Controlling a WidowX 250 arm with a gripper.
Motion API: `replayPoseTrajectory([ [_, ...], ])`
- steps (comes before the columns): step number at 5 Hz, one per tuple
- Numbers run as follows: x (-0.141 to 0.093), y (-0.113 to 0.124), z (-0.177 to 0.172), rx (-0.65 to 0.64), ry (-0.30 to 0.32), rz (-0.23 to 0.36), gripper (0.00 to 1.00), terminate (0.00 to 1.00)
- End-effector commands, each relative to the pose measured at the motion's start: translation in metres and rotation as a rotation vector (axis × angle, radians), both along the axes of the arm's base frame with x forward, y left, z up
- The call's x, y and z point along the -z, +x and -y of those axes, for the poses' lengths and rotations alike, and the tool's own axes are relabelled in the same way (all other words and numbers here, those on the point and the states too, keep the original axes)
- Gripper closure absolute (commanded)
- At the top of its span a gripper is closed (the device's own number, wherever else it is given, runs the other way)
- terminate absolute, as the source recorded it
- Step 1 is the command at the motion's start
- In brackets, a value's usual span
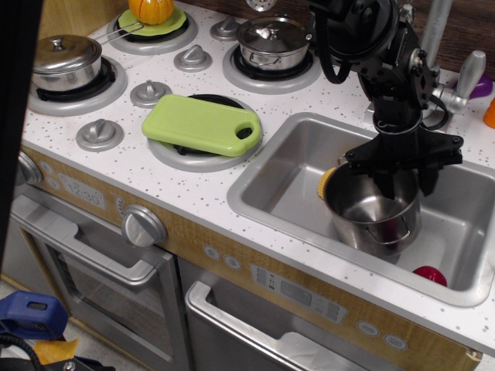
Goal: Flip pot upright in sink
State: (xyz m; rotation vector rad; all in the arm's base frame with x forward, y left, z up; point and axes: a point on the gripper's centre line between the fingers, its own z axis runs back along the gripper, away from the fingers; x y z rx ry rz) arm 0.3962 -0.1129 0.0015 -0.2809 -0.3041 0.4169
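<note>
Speckled white tabletop [193, 185] with a lime-green plastic cutting board [203, 124] on a burner at 9 o'clock of the large grey metal sink [271, 185]. Inside the basin, the shiny lidless stainless-steel pot [373, 219] stands mouth-up, a yellow object [326, 182] at its 10 o'clock and a red object [430, 275] at its 4 o'clock. The black claw [402, 179] sits over the pot's far rim, fingers spread; contact with the rim cannot be told.

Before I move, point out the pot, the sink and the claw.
pot [371, 224]: observation view, shiny inside wall.
sink [290, 182]: observation view, bare left floor of the basin.
claw [404, 179]: observation view, midway between fingertips, at pot's rim.
</note>
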Motion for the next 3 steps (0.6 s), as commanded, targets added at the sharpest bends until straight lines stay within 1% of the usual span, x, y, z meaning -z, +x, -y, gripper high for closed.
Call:
replayPoseTrajectory([
  [1,-0.0155,0.0057,0.0015,0.001,-0.008,0.043,0.00,0.00],
  [2,-0.0155,0.0057,0.0015,0.001,-0.008,0.043,0.00,0.00],
  [3,-0.0155,0.0057,0.0015,0.001,-0.008,0.043,0.00,1.00],
])
